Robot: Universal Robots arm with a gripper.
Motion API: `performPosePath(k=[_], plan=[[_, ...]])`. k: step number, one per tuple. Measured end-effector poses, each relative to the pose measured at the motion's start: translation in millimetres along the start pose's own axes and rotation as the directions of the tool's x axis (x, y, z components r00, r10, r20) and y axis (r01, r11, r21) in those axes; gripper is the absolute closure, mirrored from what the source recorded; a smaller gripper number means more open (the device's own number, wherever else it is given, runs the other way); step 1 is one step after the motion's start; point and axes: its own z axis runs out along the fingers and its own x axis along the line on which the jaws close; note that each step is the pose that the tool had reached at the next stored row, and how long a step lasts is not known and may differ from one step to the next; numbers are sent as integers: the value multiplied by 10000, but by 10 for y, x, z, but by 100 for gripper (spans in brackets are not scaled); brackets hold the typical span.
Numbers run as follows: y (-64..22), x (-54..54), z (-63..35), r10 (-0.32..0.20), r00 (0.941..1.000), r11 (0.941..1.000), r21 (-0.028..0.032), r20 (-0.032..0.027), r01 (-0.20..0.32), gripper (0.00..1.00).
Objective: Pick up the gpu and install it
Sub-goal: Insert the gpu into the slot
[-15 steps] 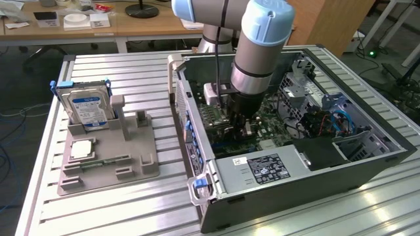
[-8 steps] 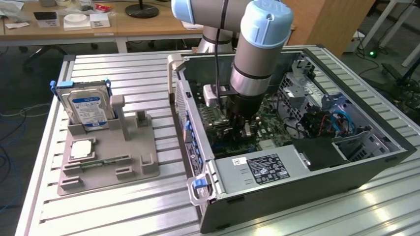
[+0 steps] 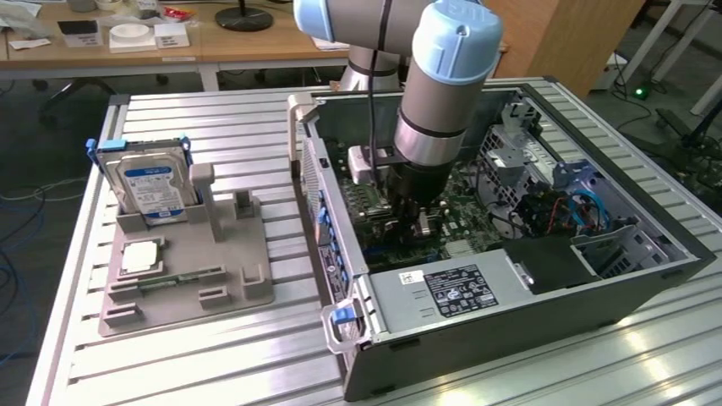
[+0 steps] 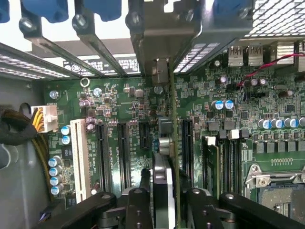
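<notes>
The gpu [image 4: 164,176] stands edge-on in a slot of the green motherboard [image 4: 119,109], its bracket end toward the case's rear slot openings. My gripper [image 4: 167,210] straddles it from above, one black finger [image 4: 138,205] on each side against the card, so the jaws are closed on it. In the exterior view my gripper [image 3: 420,222] reaches straight down into the open computer case [image 3: 631,279], low over the motherboard [image 3: 474,211].
A grey fixture [image 3: 192,279] on the exterior view's left holds a silver hard drive [image 3: 152,182], a processor chip [image 3: 141,256] and a memory stick [image 3: 169,279]. The power supply [image 3: 451,292] fills the case's near end. Yellow cables [image 4: 40,124] and a white slot [image 4: 80,157] lie beside the card.
</notes>
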Motion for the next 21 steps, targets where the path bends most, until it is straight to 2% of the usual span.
performPosePath(k=[4, 8, 17, 18, 21], plan=[[-3, 1, -29, -6, 10000, 10000, -3, -6, 6, 65], [-5, -2, -170, -8, 10000, 10000, 9, -3, 8, 65], [-7, -9, -521, -8, 10000, 10000, 78, 3, 8, 65], [-7, -10, -551, -8, 10000, 10000, 86, 4, 8, 65], [-7, -11, -555, -8, 10000, 9999, 104, 7, 8, 66]])
